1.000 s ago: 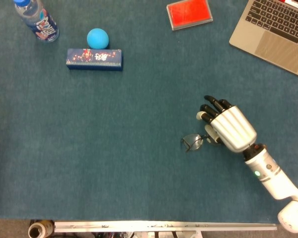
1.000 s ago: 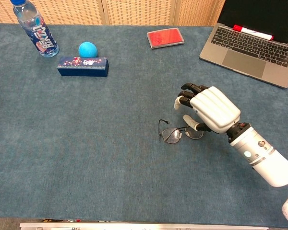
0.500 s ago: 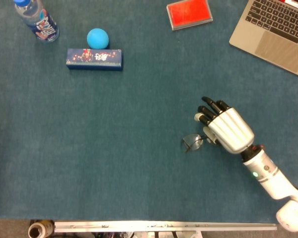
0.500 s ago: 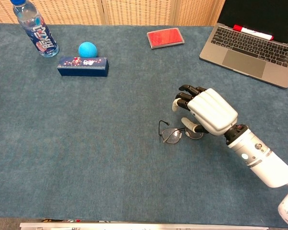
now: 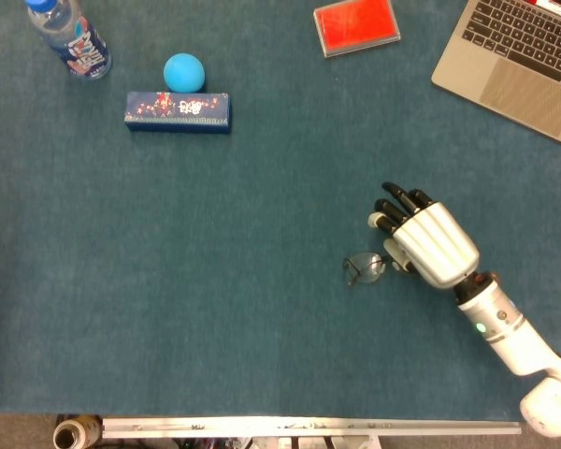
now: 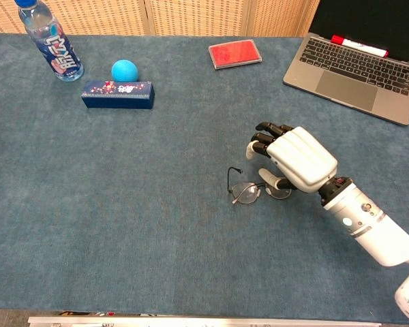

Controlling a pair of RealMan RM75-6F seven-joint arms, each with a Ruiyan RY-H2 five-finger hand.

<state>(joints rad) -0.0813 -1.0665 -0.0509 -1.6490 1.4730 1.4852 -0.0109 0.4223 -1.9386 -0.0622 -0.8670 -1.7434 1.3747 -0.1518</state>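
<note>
low down: right hand (image 6: 296,160) is palm-down at the counter (image 6: 157,225), just beside the glasses (image 6: 253,191)
glasses, place: flat on the counter, on the thumb side of the right hand, well apart from the laptop (image 6: 354,65) and on the near side of it
relation that counts: the lens further from the laptop lies clear of the hand; the other lens sits under the thumb — in the head view the frame (image 5: 365,268) runs out from under the palm, away from the wrist
long axis: lens to lens, running roughly toward the hand; one temple arm sticks up and back from the far lens in the chest view
nearer hand: the right one; the left hand shows in neither view
fingers, state: bent downward and a little apart, dark tips pointing at the counter; the thumb reaches toward the near lens — whether it touches the frame or only hovers over it, i cannot tell
glasses, look: thin dark wire frame, clear rounded lenses, slight and low on the blue cloth
elsewhere, from the laptop: red case (image 6: 234,53) just beside it, blue ball (image 6: 124,69), dark blue box (image 6: 118,94) and water bottle (image 6: 50,42) well apart across the counter
</note>
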